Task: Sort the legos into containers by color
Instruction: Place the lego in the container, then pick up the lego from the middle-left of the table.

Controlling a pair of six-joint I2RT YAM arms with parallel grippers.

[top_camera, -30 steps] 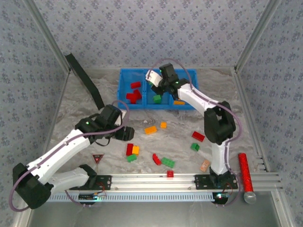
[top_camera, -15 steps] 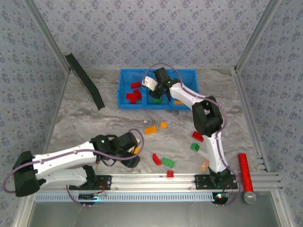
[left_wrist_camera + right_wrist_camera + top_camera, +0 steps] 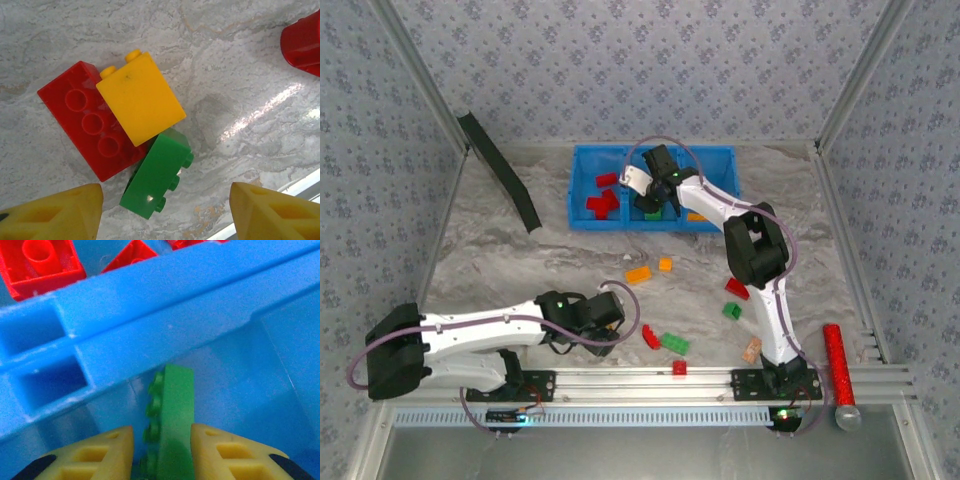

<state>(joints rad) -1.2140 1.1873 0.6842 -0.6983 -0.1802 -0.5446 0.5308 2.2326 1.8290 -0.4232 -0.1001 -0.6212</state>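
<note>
My left gripper (image 3: 165,187) hangs open, close over a cluster of three legos: a red brick (image 3: 82,125), a yellow brick (image 3: 140,97) lying beside it, and a green brick (image 3: 157,182) between my fingertips, untouched. In the top view this gripper (image 3: 605,320) is near the front rail. My right gripper (image 3: 650,205) is down in the middle compartment of the blue tray (image 3: 582,152). A green brick (image 3: 175,415) stands on edge between its fingers (image 3: 100,450). The right pad touches the brick and a thin gap shows at the studs, so this gripper (image 3: 161,429) is slightly open.
Loose legos lie mid-table: orange (image 3: 638,274), yellow (image 3: 665,264), red (image 3: 738,289), green (image 3: 731,311), red (image 3: 651,337), green (image 3: 674,343). Red bricks (image 3: 602,203) fill the left compartment. A tan block (image 3: 752,350), red cylinder (image 3: 837,360) and black strip (image 3: 498,170) stand aside.
My left arm swung toward the front rail and came down over the three-brick cluster. My right gripper sank into the middle compartment and loosened its hold on the green brick.
</note>
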